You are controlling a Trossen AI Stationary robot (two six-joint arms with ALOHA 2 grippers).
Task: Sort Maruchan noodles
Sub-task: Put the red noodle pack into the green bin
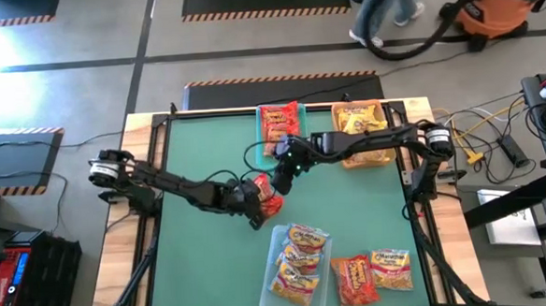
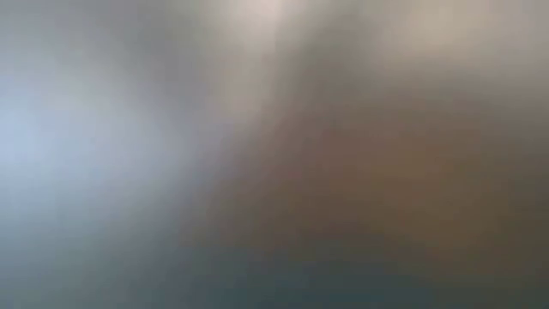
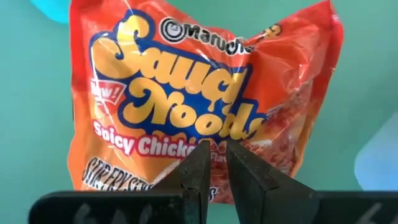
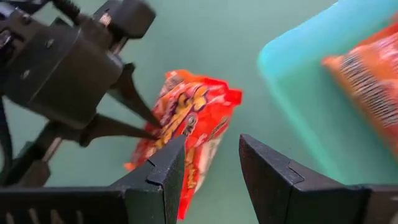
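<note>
Left gripper (image 3: 214, 163) pinches red noodle packet (image 3: 205, 93) over green mat (image 1: 207, 147); right gripper (image 4: 211, 163), fingers parted, empty, just beside it.

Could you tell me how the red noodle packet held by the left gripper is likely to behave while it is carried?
The red noodle packet looks creased and glossy, so its wrapper is probably floppy and a bit slippery. The left gripper pinches only one edge, so the packet may swing or slip. It hangs without sagging much, so it is likely light. The right gripper waits open nearby.
</note>
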